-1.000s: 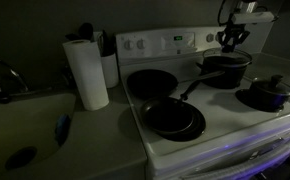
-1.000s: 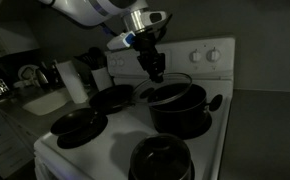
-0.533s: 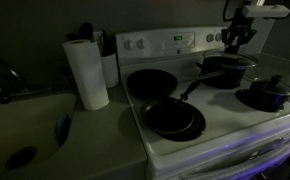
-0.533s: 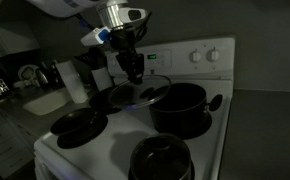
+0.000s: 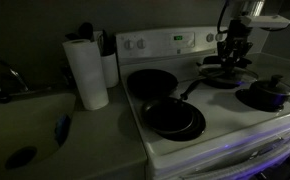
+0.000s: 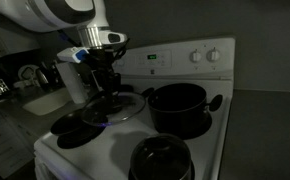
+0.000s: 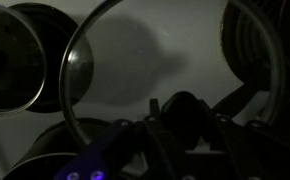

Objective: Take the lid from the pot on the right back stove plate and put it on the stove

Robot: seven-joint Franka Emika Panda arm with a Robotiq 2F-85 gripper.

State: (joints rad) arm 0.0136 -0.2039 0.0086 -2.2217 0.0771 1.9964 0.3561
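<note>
At the far left of an exterior view, the paper towel roll (image 5: 86, 72) stands on the counter, well clear of the work. On the stove (image 6: 200, 57), a black frying pan (image 6: 80, 127) fills the front left plate, which leaves little bare white top on that side. Just to its right the gripper (image 6: 107, 82) hangs over the middle of the cooktop. Its fingers are drawn tight on the small dark knob of the glass lid (image 6: 127, 106), so the wide disc hangs roughly level from its centre instead of tipping. The wrist view shows why this spot suits the job. White stove top shows through the lid (image 7: 135, 70) ahead of the gripper (image 7: 180, 112), with a frying pan (image 7: 10, 55) (image 7: 260, 45) off to one side and the pot to the other, so this looks like the one gap wide enough to take it. Whether the rim is touching the surface yet I cannot tell. Further right the pot (image 6: 177, 108) stands open on the back right plate, with the lid beside it and not over it. The smaller saucepan (image 6: 160, 160) at the front right is covered by its own dark lid.
</note>
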